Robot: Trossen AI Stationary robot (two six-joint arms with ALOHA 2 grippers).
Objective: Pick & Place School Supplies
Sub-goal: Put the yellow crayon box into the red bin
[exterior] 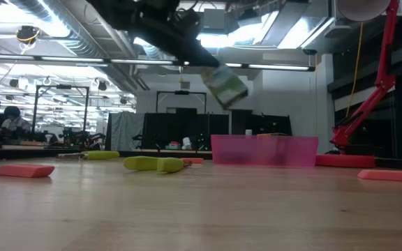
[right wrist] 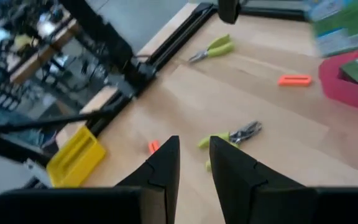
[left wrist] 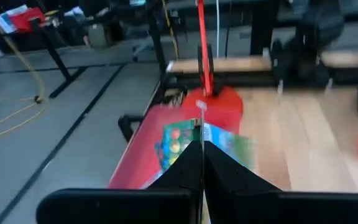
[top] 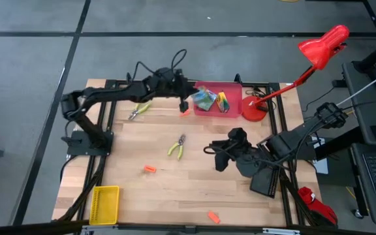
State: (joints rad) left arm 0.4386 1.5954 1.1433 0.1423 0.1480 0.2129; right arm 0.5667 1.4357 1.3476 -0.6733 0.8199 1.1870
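My left gripper [top: 187, 101] is shut at the red bin's left rim, with a blue-and-green packet at its fingertips, in the air over the bin [top: 235, 91]. In the low view that packet [exterior: 225, 85] hangs tilted above the bin [exterior: 264, 150]. A crayon box [top: 222, 102] lies inside the bin. One pair of pliers [top: 177, 147] lies flat at mid-table and another [top: 138, 111] by the left arm. Orange sticks [top: 149, 169] [top: 213, 217] [top: 185, 111] lie on the wood. My right gripper [right wrist: 194, 149] is open over the table's right part, touching nothing. My left gripper has the packet by its near edge [left wrist: 199, 132], pinched between the two fingers at their free ends; the fingers [left wrist: 185, 168] themselves hide the exact spot. They come slanting down from the table's left. The packet is lifted clear, tilted, hanging beyond the fingertips over the red bin.
A yellow bin [top: 104, 203] sits at the near left corner. A red desk lamp [top: 256, 109] stands right of the red bin, its arm reaching off to the right. A black bin [top: 265, 183] lies under the right arm. Bare wood lies between the pliers and the near edge.
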